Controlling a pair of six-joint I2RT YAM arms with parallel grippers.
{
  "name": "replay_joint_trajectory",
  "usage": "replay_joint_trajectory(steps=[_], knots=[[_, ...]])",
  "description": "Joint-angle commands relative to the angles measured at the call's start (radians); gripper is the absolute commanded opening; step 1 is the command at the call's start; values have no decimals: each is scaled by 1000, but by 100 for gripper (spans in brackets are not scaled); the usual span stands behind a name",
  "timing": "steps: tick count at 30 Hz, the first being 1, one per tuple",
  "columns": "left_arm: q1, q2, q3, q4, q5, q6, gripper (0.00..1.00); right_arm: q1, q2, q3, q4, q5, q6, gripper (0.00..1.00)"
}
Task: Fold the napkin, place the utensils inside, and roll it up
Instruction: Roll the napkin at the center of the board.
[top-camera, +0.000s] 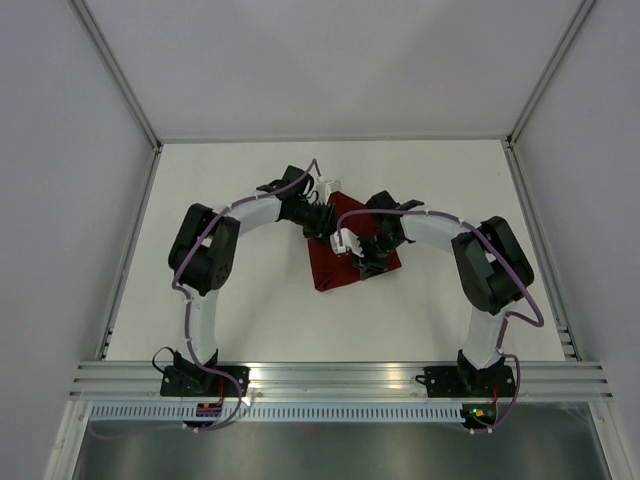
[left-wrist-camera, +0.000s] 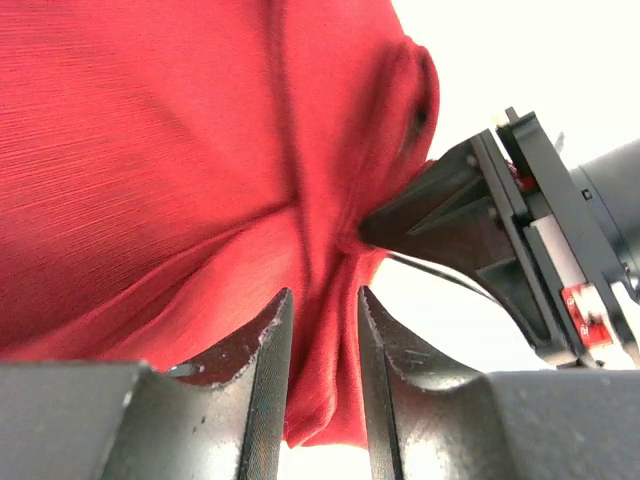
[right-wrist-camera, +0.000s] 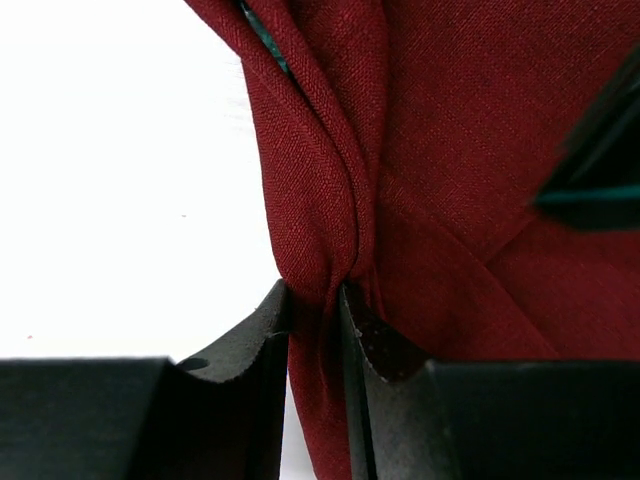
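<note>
Left arm reaches in from the left to the desk (top-camera: 250, 320) centre. Left gripper (left-wrist-camera: 323, 295): jaws apart, astride a raised fold of the napkin (top-camera: 335, 272). Cloth shows in the gap but isn't bunched at the fingers (left-wrist-camera: 268, 350), so I read it as loose and not pinched.

Napkin sits mid-desk between the two arms, a dark red folded patch, roughly four-sided from above, with a broad edge toward the bases. Both wrists cover most of it. In the left wrist view the fold ridge runs straight away from the jaws, in line with the way the gripper points, and a cloth edge hangs between the fingers.

Utensils: none identifiable. There's a thin teal sliver at the top of the fold in the right wrist view, too small to call. Can't say whether anything is inside yet.

Right gripper (right-wrist-camera: 315, 290): jaws nearly together, clamped on a gathered ridge of napkin, with cloth puckered right at the tips. That ridge also runs lengthwise away from the jaws. One of its fingers (left-wrist-camera: 430, 215) shows in the left wrist view, touching the same fold just beside the left gripper.

Judgement: both grippers are on one ridge, close together. Only the right one has hold, so it leads the next pull or roll. The left must close again before helping, or the cloth will drag one-sided.
</note>
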Motion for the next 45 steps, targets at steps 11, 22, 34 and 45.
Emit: replay_joint_trajectory(steps=[11,22,34,45], knots=[[-72,-550,-493,483,-731,-135,37,-139,393,290,-677,-246,-229,15],[-460,-745,-758,761,-1116,201,49,-188,496,384,-788,-280,-255,14],[-748,-590,-779,825,-1161,397,53,-205,507,379,-777,-280,-240,13],[-764,-400,-726,905,-1190,494,54,-213,517,382,-765,-271,-215,12]])
